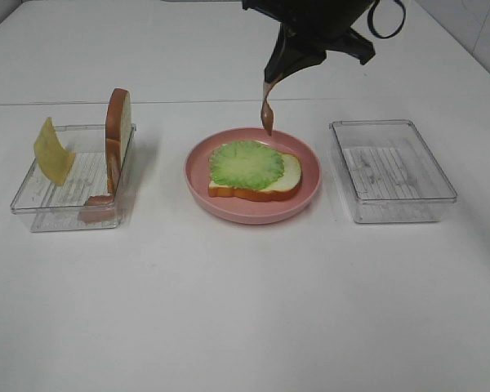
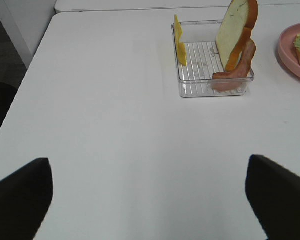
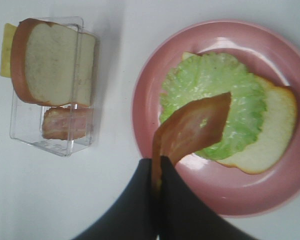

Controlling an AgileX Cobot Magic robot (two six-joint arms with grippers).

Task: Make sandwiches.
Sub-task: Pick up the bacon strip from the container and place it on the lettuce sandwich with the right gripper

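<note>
A bread slice point(image 1: 284, 180) with a green lettuce leaf point(image 1: 247, 162) on it lies on the pink plate point(image 1: 310, 159). My right gripper point(image 1: 271, 80) is shut on a brown meat strip point(image 1: 267, 113) that hangs above the plate's far rim; the right wrist view shows the strip point(image 3: 192, 127) over the lettuce point(image 3: 210, 87). The left clear box point(image 1: 33, 196) holds an upright bread slice point(image 1: 118, 122), a yellow cheese slice point(image 1: 53, 151) and another meat strip point(image 1: 98, 208). My left gripper's open fingers point(image 2: 20, 197) hover over bare table, apart from that box point(image 2: 195, 75).
An empty clear box point(image 1: 392, 171) stands to the right of the plate. The white table point(image 1: 245, 310) has a seam line across its back part.
</note>
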